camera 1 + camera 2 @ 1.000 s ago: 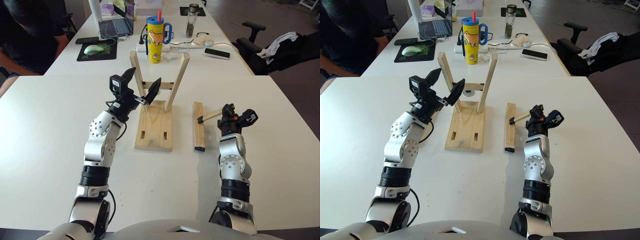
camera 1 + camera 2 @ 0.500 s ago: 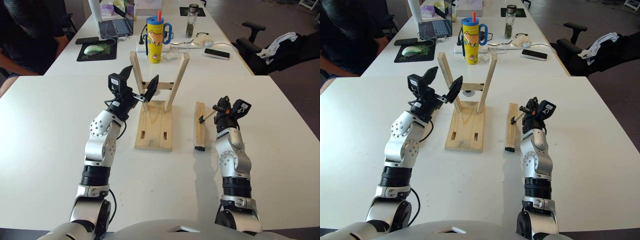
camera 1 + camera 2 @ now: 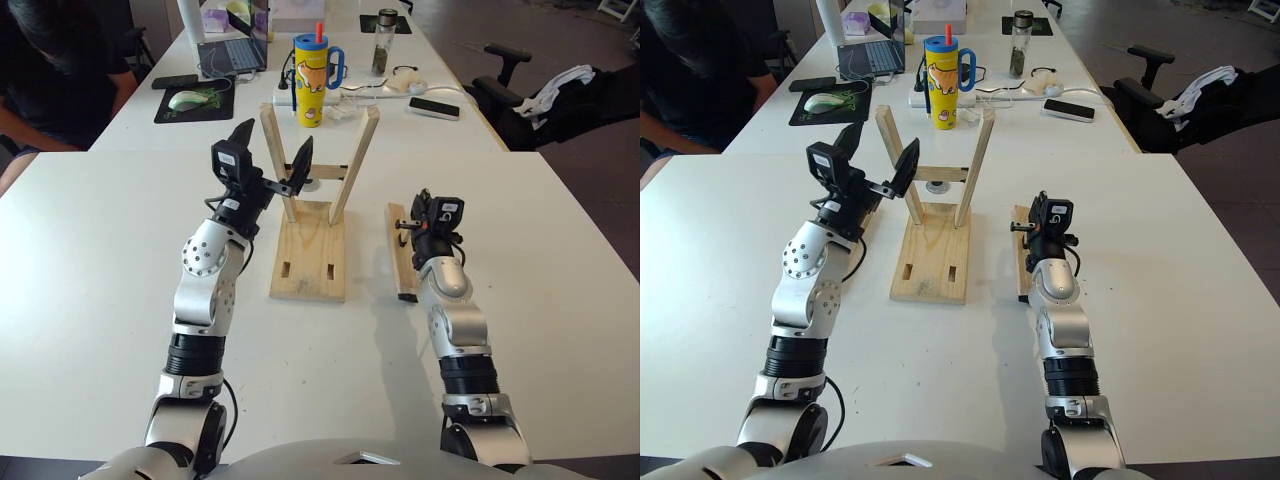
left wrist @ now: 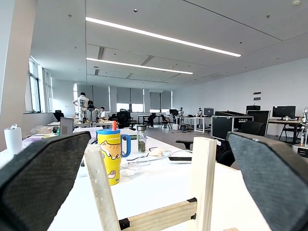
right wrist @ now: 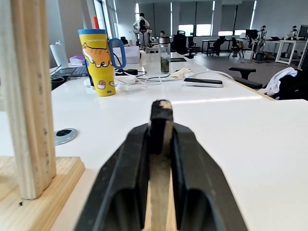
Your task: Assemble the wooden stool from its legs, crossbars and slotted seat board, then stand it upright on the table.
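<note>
The left hand stands open short of the two upright legs, which rise from the seat board at the middle of the counter, likely to steady them. The right hand clamps a crossbar over the loose leg, seemingly to join them.

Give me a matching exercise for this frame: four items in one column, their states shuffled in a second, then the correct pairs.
Column one
1. left pincer
2. right pincer
3. seat board
4. loose leg

Column two
A. shut on a thin crossbar
B. lying flat to the right of the board, unattached
C. open, at the upright legs
D. flat on the table, carrying the upright legs at its far end

Pairs: 1-C, 2-A, 3-D, 4-B
</note>
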You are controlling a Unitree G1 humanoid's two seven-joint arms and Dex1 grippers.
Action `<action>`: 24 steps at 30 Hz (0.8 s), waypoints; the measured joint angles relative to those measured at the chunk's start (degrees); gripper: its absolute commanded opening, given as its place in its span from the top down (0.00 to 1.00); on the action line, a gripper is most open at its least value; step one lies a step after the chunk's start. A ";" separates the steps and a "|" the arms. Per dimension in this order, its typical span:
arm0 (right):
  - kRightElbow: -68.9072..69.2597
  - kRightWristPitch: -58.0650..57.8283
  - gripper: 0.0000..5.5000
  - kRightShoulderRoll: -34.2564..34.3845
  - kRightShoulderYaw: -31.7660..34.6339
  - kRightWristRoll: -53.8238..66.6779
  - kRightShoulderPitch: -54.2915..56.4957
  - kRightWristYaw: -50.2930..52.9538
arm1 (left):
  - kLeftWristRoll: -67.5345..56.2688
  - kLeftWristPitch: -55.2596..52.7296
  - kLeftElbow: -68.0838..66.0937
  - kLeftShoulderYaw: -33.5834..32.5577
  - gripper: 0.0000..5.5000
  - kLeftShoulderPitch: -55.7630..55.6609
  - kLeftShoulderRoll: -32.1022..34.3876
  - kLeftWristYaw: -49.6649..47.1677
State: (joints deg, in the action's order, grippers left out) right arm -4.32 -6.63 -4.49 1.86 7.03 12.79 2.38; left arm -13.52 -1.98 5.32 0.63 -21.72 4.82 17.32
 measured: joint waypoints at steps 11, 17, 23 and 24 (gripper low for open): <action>4.53 7.42 0.92 0.08 -0.21 1.14 -9.64 -5.92 | 0.48 0.02 0.18 0.48 0.04 0.53 -0.02 -0.36; 4.85 0.78 0.92 -1.10 -0.18 1.05 -5.21 -6.13 | 0.59 -0.13 -0.02 0.47 0.04 0.53 -0.02 -0.39; 6.41 -11.91 0.92 -4.10 -0.17 1.38 1.11 -8.11 | 0.64 -0.11 -0.11 0.48 0.04 0.54 -0.11 -0.71; 6.27 -13.54 0.92 -4.43 -0.15 1.50 2.15 -8.48 | 0.64 -0.11 -0.11 0.48 0.04 0.55 -0.14 -0.80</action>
State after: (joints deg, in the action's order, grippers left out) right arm 1.94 -20.17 -8.92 1.71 8.53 14.93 -6.11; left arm -12.87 -2.09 5.21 1.11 -21.17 4.67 16.52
